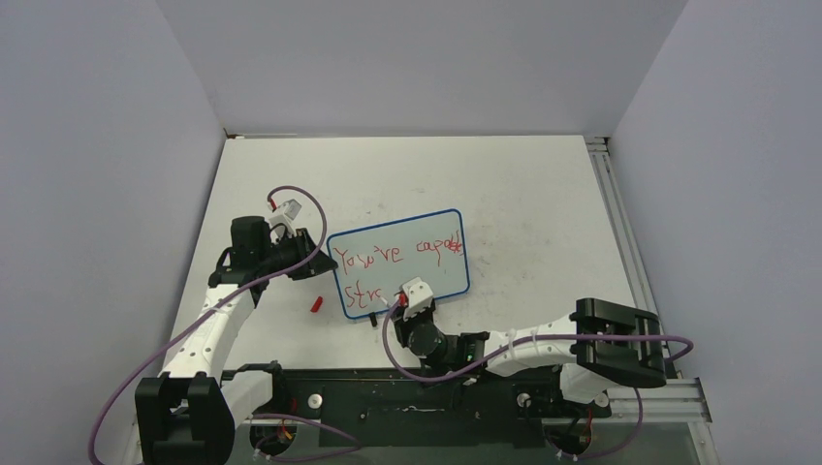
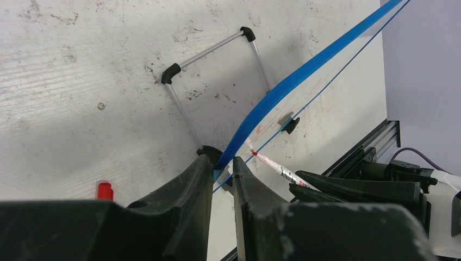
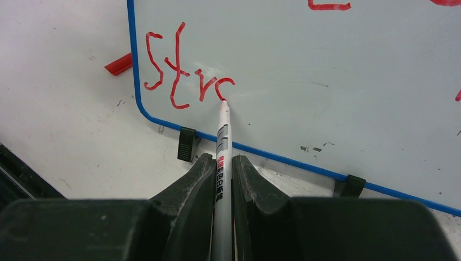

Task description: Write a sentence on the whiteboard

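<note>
The whiteboard [image 1: 426,276], blue-framed, lies tilted in the middle of the table. The sentence [image 1: 397,254] reads "You're capable" in red, and a second line "Strc" [image 3: 185,81] stands below it. My left gripper [image 1: 325,263] is shut on the board's left edge; the left wrist view shows its jaws [image 2: 223,162] pinching the blue frame [image 2: 288,81]. My right gripper [image 3: 223,160] is shut on a white marker [image 3: 223,136] at the board's near edge. The marker's red tip touches the board at the end of the "c". The right gripper also shows in the top view [image 1: 405,302].
A red marker cap [image 1: 317,304] lies on the scuffed white tabletop just left of the board; it also shows in the wrist views [image 2: 105,190] [image 3: 118,64]. Two black clip feet [image 3: 186,144] [image 3: 349,186] sit on the near frame. A wire stand [image 2: 212,81] lies behind the board.
</note>
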